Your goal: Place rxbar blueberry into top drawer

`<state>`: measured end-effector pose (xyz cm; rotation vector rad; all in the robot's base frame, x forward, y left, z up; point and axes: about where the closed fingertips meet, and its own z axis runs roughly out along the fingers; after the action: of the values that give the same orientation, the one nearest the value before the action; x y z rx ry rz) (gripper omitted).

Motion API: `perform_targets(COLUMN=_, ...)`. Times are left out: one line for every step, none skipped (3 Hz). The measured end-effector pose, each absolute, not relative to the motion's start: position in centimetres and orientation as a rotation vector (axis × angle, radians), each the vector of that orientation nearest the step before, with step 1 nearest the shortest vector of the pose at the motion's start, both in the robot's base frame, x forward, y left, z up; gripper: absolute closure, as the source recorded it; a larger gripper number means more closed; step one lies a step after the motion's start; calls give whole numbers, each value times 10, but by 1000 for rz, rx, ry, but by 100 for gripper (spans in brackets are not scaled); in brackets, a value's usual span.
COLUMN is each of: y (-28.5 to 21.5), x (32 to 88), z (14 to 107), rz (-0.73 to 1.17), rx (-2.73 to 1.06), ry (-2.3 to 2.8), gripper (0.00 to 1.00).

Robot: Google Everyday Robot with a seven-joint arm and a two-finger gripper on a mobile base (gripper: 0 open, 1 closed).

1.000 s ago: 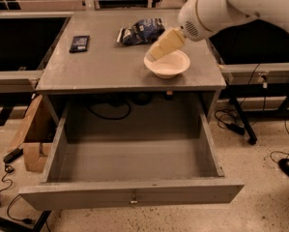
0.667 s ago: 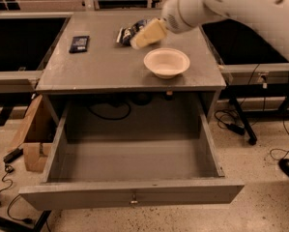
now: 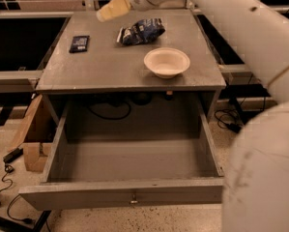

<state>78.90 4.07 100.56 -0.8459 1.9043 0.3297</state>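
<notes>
My gripper [image 3: 111,8] hangs back-left of the bowl [image 3: 166,62], grip state I cannot tell; bar [image 3: 79,43] lies left of bowl; I'd centre above it, descend straight, pinch across its width.

Speckled pale terrazzo floor [image 3: 182,221]; brown cardboard box [image 3: 35,141] at left; tangled black cables [image 3: 230,121] at right; black-topped side table [image 3: 18,42] with grey metal rail

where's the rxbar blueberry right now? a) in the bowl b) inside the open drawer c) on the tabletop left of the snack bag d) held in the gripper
c: the rxbar blueberry lies flat on the tabletop, left of the snack bag, while the gripper hovers over the table's back edge, apart from it.
</notes>
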Motion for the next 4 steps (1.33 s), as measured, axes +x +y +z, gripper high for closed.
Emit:
perform_targets(y=49, x=796, z=1027, rz=343, rx=-830, ry=1872, gripper=0)
perform_targets(y=49, x=797, z=1027, rz=343, rx=-830, ry=1873, gripper=0)
perform_targets(y=62, x=827, z=1016, rz=384, rx=-776, ry=1885, gripper=0)
perform_targets(y=90, x=871, z=1000, rz=409, rx=-684, ry=1923, gripper=0)
